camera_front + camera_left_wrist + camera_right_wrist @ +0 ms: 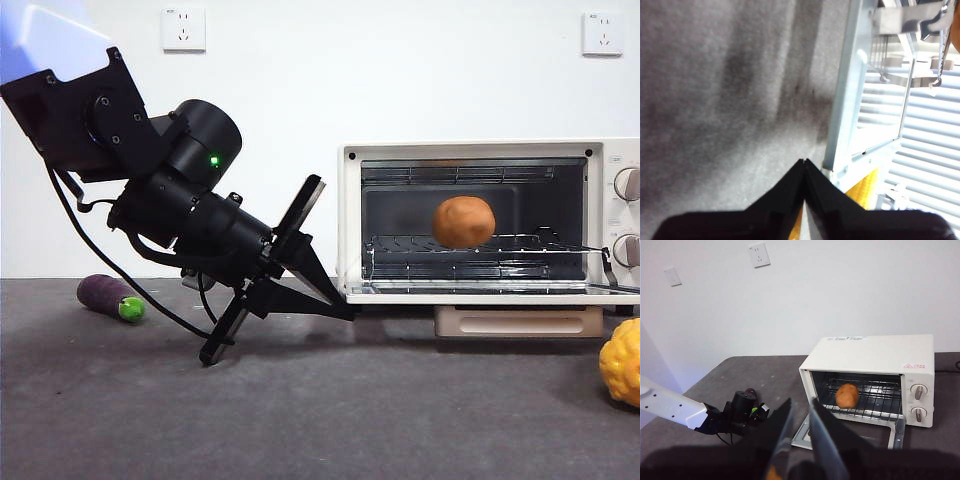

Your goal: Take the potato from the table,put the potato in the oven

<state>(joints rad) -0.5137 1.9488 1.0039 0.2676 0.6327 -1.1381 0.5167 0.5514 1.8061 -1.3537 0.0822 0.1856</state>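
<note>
Well, the potato (463,221) is already sitting on the wire rack inside the oven (480,150), at about the middle of the dark opening. The oven door (500,291) is open and level, just above the table (300,420).

The left gripper (347,312) is reaching down low, and its jaws are pressed together with nothing in them. Its tip is poking right at the 9 o'clock corner of the open door. I think it is getting ready to lift the door and push it up. For that it needs to slide under the door edge and swing up gently.

The right gripper (799,412) is waiting high up, its jaws a little apart and holding nothing.

An eggplant (110,297) is lying far over at 9 o'clock.
</note>
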